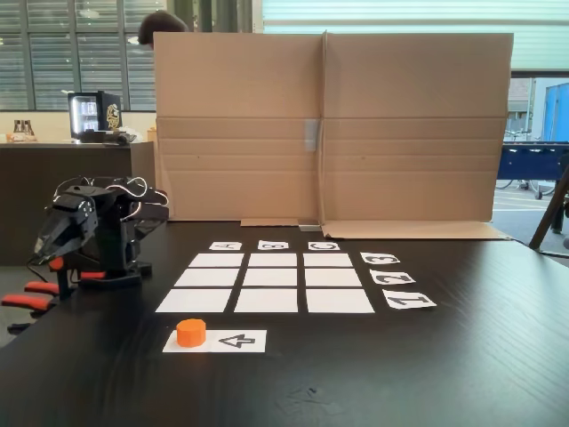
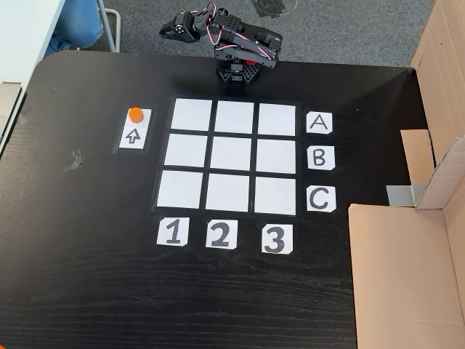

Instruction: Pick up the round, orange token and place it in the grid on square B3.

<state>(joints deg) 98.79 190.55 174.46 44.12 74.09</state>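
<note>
I am seeing the token (image 2: 135,113) sitting on the arrow strip (image 2: 135,129) beside the grid (image 2: 227,155); the arm is folded, and its fingers (image 2: 170,31) are shut.

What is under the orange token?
The token sits on one end of a white paper strip with a black arrow printed on it. The strip lies on the dark table. The bit of paper directly beneath the token is covered.

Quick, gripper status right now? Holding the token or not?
Gripper: folded back at the arm's base, holding nothing; it is shut. The token sits on the arrow strip, away from the gripper.
</note>
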